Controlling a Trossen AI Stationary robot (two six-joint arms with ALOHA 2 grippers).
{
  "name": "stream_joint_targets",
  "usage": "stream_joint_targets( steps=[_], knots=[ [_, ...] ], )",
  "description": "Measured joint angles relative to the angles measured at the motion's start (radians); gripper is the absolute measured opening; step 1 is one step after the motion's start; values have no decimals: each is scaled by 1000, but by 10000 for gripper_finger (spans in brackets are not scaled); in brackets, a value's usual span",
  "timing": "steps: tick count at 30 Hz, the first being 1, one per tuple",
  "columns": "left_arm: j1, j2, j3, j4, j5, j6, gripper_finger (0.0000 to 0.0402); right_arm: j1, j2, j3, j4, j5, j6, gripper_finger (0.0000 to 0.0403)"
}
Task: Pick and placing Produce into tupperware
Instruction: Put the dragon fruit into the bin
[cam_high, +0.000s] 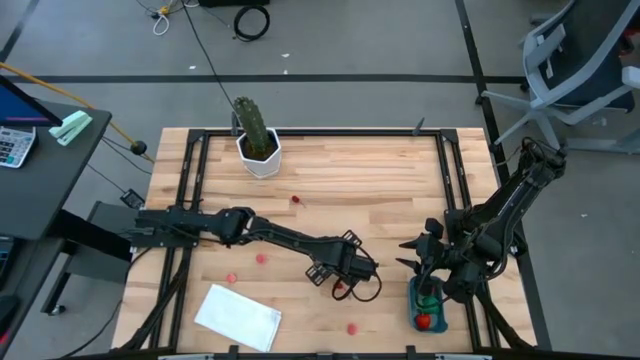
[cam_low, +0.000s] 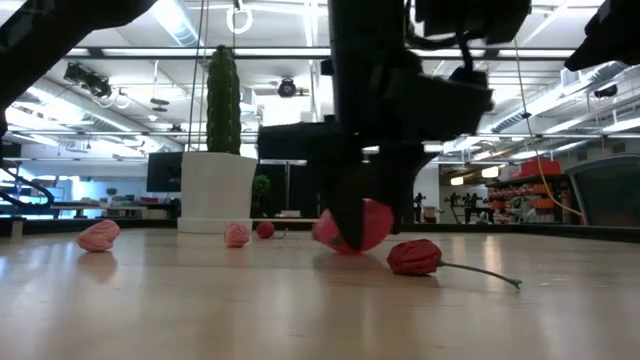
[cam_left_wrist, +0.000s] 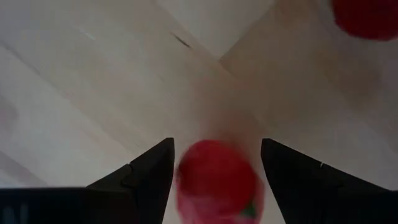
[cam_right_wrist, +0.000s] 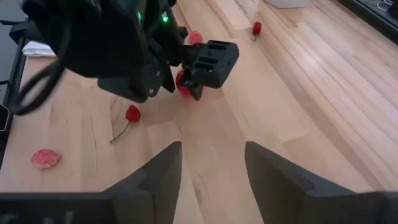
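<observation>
My left gripper points down at the table's middle, open. One finger stands on each side of a red piece of produce that lies on the wood; it also shows in the low view. A second red piece with a thin stem lies just beside it. The teal tupperware sits near the front right edge, with a red piece and a green piece in it. My right gripper hangs open over bare table behind the tupperware with nothing between its fingers.
More red and pink produce lies scattered: a pink piece, another pink piece, a red piece and a red piece near the front edge. A cactus in a white pot stands at the back. A white sheet lies at the front left.
</observation>
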Motion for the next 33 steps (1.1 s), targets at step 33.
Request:
stream_joint_targets(
  steps=[33],
  knots=[
    [44, -3, 0, -169, -23, -567, 234, 0, 0, 0, 0, 1, -15, 184]
  ],
)
